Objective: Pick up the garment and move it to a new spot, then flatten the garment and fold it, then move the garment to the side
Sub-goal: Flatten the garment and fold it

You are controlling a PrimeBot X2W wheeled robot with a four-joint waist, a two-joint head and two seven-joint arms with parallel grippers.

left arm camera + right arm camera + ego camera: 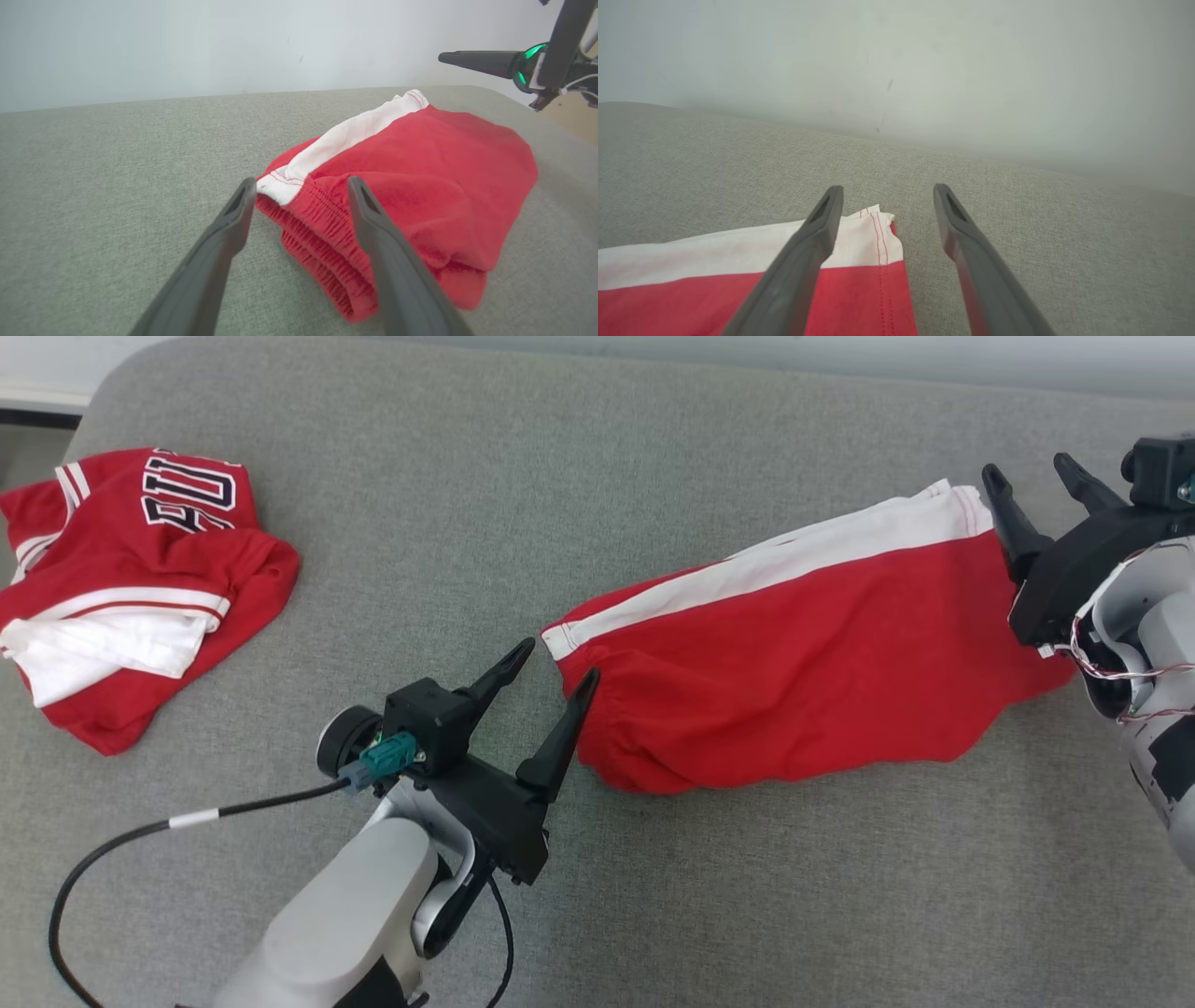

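Observation:
The garment is a pair of red shorts with a white side stripe, lying folded lengthwise on the grey cushion. My left gripper stands open at its elastic waistband end, one finger on each side of the white corner; the left wrist view shows that waistband between the fingers of the left gripper, not pinched. My right gripper is open over the hem end at the far right. In the right wrist view the right gripper hangs above the garment's white corner and holds nothing.
A second garment, a crumpled red and white jersey with lettering, lies at the cushion's left end. A black cable trails from my left wrist. A pale wall rises behind the cushion.

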